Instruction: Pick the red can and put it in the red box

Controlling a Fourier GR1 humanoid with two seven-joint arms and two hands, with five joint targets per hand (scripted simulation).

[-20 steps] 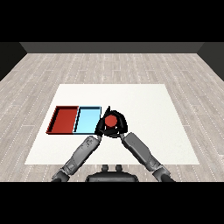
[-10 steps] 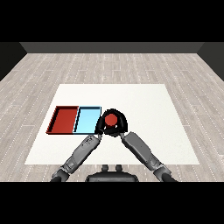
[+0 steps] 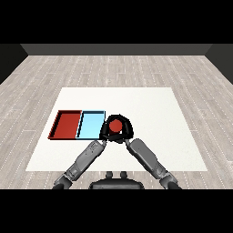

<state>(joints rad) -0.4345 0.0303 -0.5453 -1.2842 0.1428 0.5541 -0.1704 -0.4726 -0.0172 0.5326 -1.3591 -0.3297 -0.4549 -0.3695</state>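
The red can (image 3: 115, 125) stands on the white table just right of the light blue tray (image 3: 90, 125). My right hand (image 3: 128, 130) comes in from the lower right and is curled round the can, its black fingers arching over the can's far side. My left hand (image 3: 103, 135) sits close against the can's left side, at the blue tray's right edge, and blends with the right hand's fingers. The red tray (image 3: 67, 124) lies left of the blue tray, and nothing is in it.
The two trays lie side by side at the table's left. The white table (image 3: 154, 109) stretches bare to the right and behind the can. Grey plank floor surrounds the table.
The can and both hands stay almost where they were. The right hand's fingers look slightly wider round the can than a second ago.
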